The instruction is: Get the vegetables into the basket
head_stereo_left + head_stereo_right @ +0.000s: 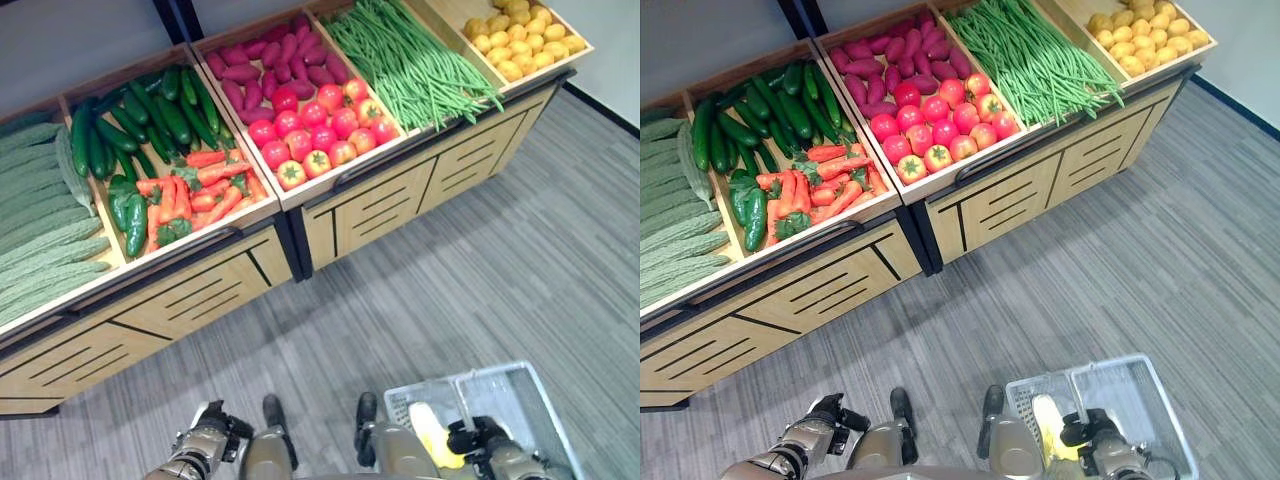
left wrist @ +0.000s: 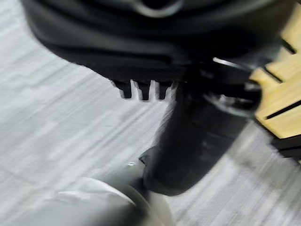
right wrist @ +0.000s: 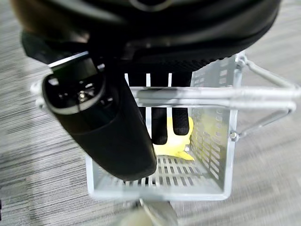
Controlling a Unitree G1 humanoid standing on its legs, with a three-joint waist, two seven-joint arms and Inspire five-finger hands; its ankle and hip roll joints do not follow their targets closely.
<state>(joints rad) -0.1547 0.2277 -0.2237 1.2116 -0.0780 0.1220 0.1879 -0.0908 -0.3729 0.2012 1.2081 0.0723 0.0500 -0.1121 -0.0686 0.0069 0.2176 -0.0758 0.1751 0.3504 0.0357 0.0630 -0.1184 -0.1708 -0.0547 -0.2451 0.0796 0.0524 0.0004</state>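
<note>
A pale grey plastic basket [image 1: 522, 392] hangs low on my right over the floor, with a yellow vegetable [image 3: 178, 137] lying inside it. My right hand [image 1: 478, 438] is shut on the basket's handle [image 3: 211, 96], fingers hooked behind the bar. My left hand [image 1: 214, 424] hangs by my side above the carpet, fingers open and holding nothing. Ahead, wooden display stands carry the vegetables: tomatoes [image 1: 320, 125], carrots [image 1: 205, 190], cucumbers [image 1: 150, 115] and green beans [image 1: 415, 65].
The stands also hold bitter gourds [image 1: 40, 235], green peppers [image 1: 130, 210], purple sweet potatoes [image 1: 270, 60] and yellow potatoes [image 1: 520, 30]. Grey striped carpet [image 1: 450, 290] stretches between me and the stands' drawer fronts [image 1: 200, 290].
</note>
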